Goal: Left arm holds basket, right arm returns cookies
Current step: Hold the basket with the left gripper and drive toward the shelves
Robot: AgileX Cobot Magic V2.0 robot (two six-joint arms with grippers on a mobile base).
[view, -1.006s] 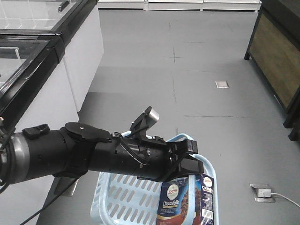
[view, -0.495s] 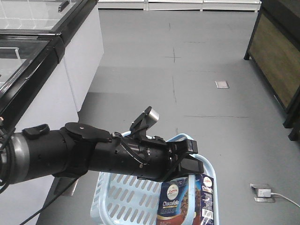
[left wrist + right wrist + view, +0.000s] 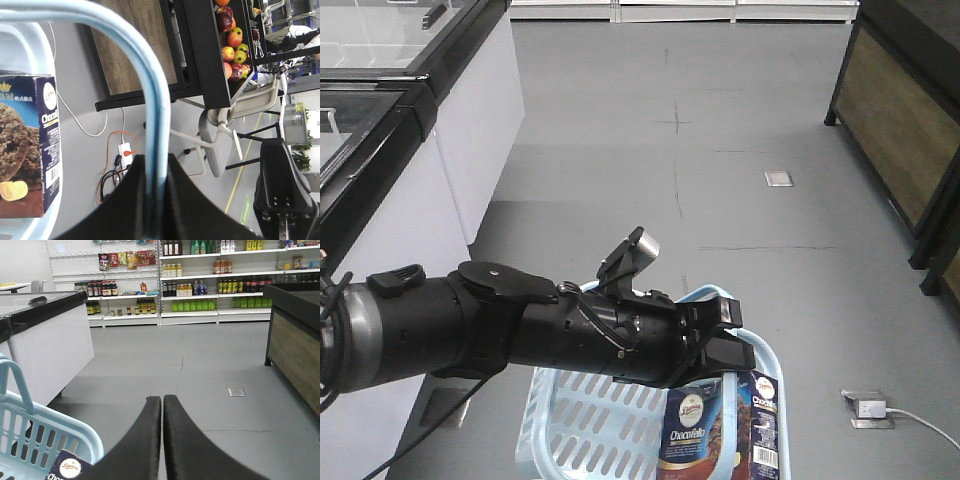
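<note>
Blue basket point(image 3: 570, 420) above grey shop floor point(image 3: 740, 180) — freezer point(image 3: 480, 120) L, stocked shelves point(image 3: 200, 285) rear.

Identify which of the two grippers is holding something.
The left gripper: its fingers clamp the light blue basket handle. The right gripper has its fingers pressed together with nothing between them.

Supermarket: stocked shelves point(image 3: 210, 277), freezer point(image 3: 45, 340)

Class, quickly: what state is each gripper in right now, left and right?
Left gripper: closed on the handle of the basket.
Right gripper: closed, holding nothing.
</note>
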